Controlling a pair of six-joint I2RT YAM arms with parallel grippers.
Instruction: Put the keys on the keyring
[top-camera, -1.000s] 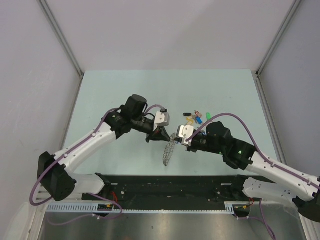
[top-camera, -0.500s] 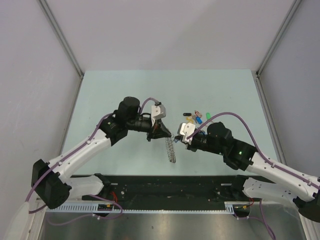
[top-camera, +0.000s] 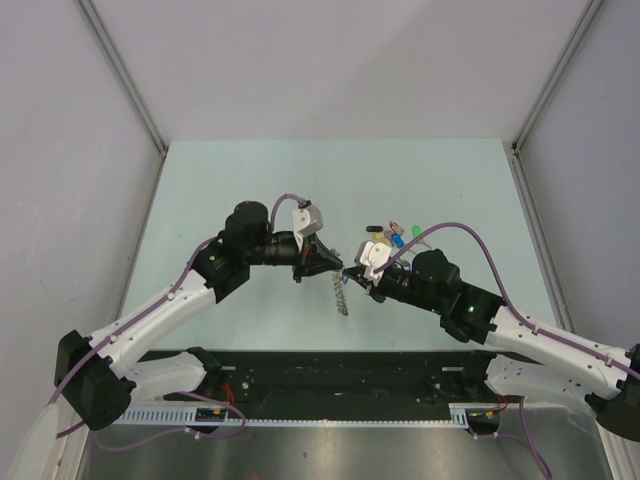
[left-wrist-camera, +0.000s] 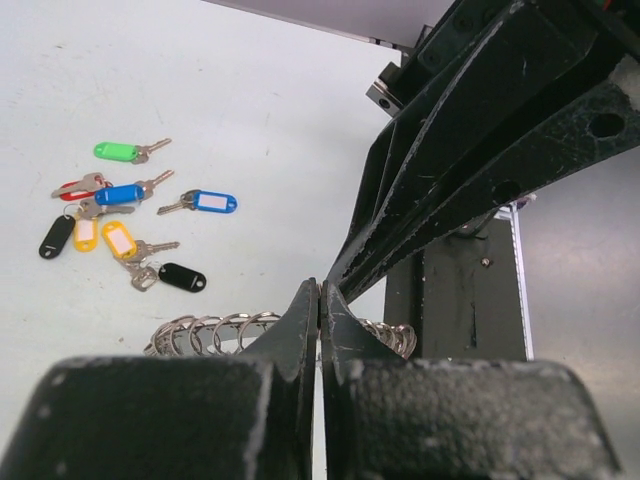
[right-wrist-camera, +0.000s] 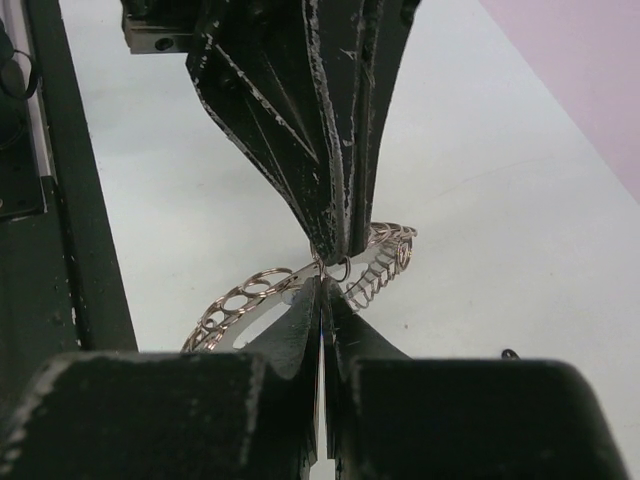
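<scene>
Left pincer (top-camera: 339, 270) pinching keyring, right pincer (top-camera: 352, 275) pinching blue-tagged key.

No legible text, brand, number or sign in any of the three views. The keys (left-wrist-camera: 120, 194) have white inserts in their coloured plastic heads, and these look blank or too small to read.

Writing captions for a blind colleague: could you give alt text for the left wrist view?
The shut left gripper and right gripper meet tip to tip, the left pinching the keyring, the right a blue-tagged key. The other keys, with coloured tags, lie clustered on the pale table at upper left.
</scene>
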